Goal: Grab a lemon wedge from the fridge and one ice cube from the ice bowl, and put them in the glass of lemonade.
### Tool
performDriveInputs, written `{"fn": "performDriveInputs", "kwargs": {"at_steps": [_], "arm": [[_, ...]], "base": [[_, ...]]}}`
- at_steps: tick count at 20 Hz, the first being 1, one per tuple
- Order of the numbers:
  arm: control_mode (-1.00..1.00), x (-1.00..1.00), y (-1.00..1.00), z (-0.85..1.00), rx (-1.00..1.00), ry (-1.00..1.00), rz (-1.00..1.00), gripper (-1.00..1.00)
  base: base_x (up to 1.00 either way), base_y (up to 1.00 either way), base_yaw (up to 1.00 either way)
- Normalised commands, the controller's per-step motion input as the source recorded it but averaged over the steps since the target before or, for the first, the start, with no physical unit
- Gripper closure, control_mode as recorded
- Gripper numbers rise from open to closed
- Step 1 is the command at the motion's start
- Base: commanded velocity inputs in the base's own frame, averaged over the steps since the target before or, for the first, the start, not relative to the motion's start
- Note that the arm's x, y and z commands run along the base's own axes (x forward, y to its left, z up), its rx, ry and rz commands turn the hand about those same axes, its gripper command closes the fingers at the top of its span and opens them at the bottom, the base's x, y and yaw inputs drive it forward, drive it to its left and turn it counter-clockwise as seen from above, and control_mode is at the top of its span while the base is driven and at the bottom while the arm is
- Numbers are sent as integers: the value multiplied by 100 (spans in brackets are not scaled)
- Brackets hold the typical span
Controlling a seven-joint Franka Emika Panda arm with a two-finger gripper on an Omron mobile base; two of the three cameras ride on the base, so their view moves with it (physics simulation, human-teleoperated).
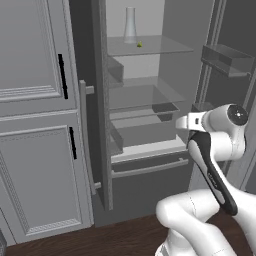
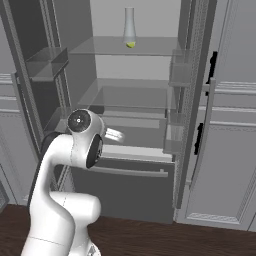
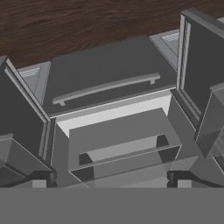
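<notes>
The white arm rises from the base, bends at a dark elbow joint and reaches forward toward the open fridge (image 1: 150,165), its wrist level with the lower shelves. The claw (image 3: 112,179) hangs in front of the compartment with its two dark fingertips (image 3: 41,177) spread wide apart and nothing between them; it touches no shelf or drawer. The hand camera looks along the claw at the fridge's bottom drawer (image 3: 105,70) with its long light handle, the pale lower shelves and the dark wood floor (image 3: 65,22) beyond.

Both fridge doors stand swung open, one to each side of the claw, with door bins on their inner faces. Well above the claw, on the top glass shelf (image 1: 165,47), lies the lemon wedge (image 1: 139,44), a tiny yellow-green piece resting on the shelf just in front of a tall clear narrow-necked flask (image 1: 130,24) that stands upright. From the right base view the wedge sits at the foot of the flask. The shelves nearest the claw carry nothing that can be made out. Light grey panelled cabinets (image 1: 35,125) with black handles stand beside the fridge.
</notes>
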Motion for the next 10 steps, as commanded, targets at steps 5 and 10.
{"fn": "performDriveInputs", "kwargs": {"at_steps": [5,10], "arm": [[100,0,0,0,0,0,0,-100],[100,0,0,0,0,0,0,-100]], "base": [[26,4,3],[50,-2,0]]}}
